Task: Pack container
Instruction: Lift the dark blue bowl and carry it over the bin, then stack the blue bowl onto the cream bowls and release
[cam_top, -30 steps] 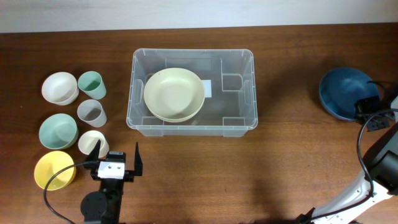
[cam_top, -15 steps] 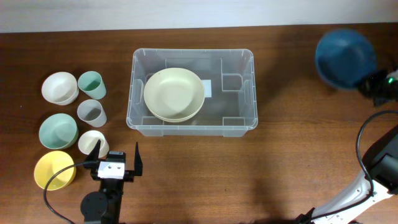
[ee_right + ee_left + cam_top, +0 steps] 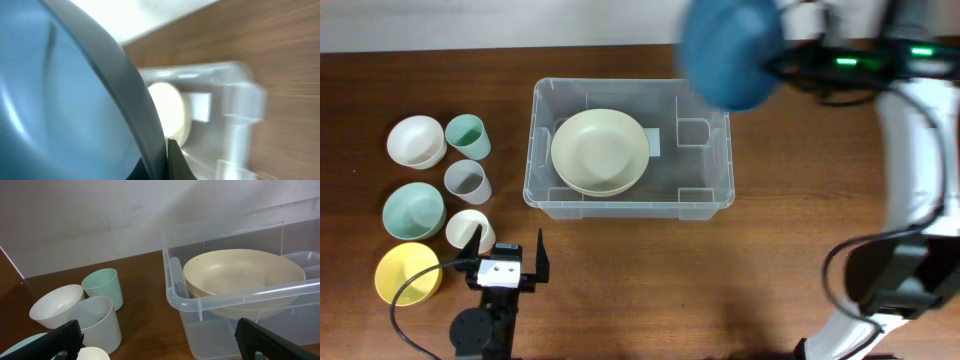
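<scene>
Brown worktop (image 3: 770, 280): pinching the blue bowl (image 3: 728, 52), my right pincer (image 3: 786, 62) has swung across to over the container (image 3: 630, 208), drop-in likely next; left pincer (image 3: 508, 245) sits spread.

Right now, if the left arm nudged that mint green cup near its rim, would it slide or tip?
Probably tip: the mint green cup stands upright and narrows toward its base. It looks empty and thin-walled, so likely light. It could bump the white bowl close beside it.

clear glossy plastic container (image 3: 630, 200) — wood-grain table (image 3: 800, 250)
</scene>
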